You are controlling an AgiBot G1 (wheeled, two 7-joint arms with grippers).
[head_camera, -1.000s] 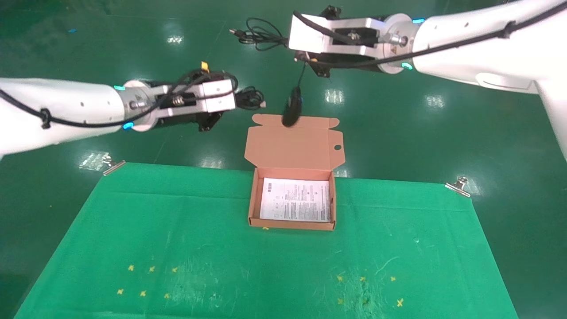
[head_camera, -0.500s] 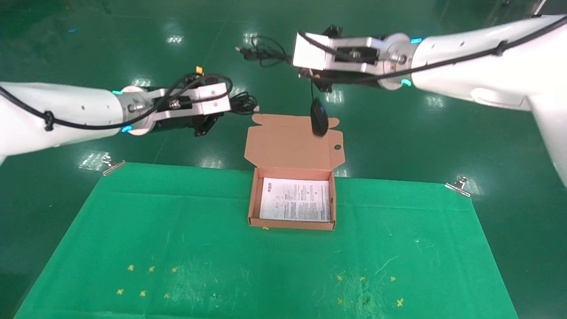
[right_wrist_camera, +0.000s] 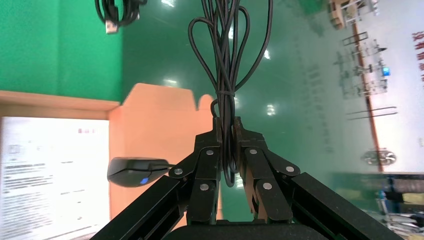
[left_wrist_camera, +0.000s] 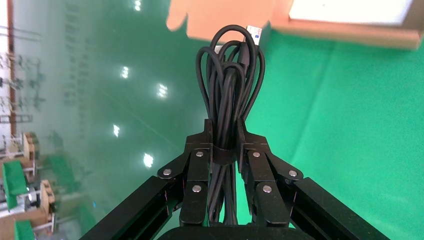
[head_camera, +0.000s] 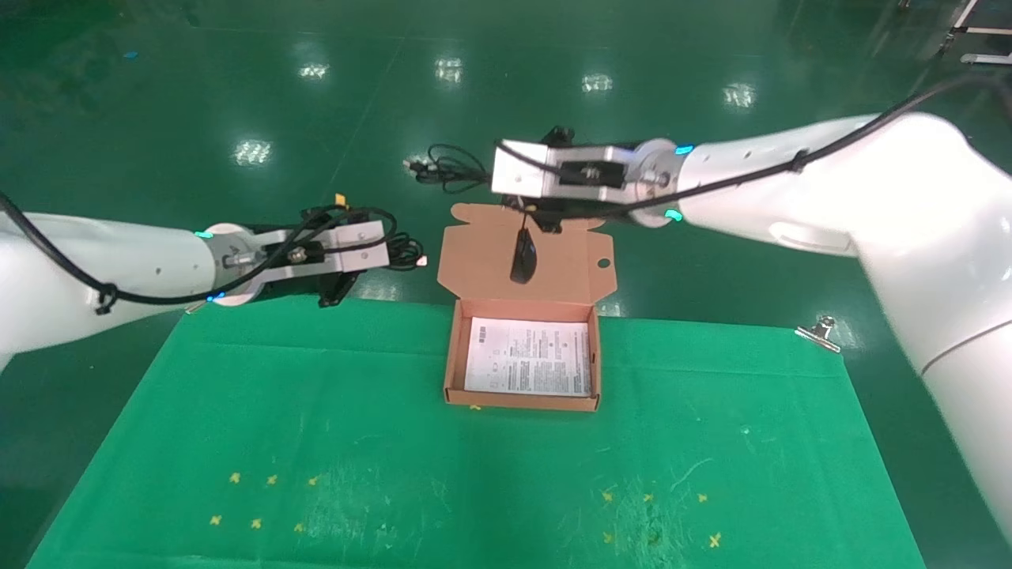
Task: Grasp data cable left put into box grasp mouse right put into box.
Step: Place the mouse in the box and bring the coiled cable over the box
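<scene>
Above the box's (head_camera: pixel 522 400) open flap, my right gripper (right_wrist_camera: pixel 227 131) pinches the mouse's (head_camera: pixel 522 258) limp cord, so it dangles; my left gripper (left_wrist_camera: pixel 226 134) clamps the floppy data cable (left_wrist_camera: pixel 229 75) mid-bundle, beside the box.

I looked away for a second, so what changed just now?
Both arms came nearer and lower: the right gripper, shut on the mouse's cord, swung the dangling mouse over the flap lid. The left gripper kept the data cable. The box stayed put.
</scene>
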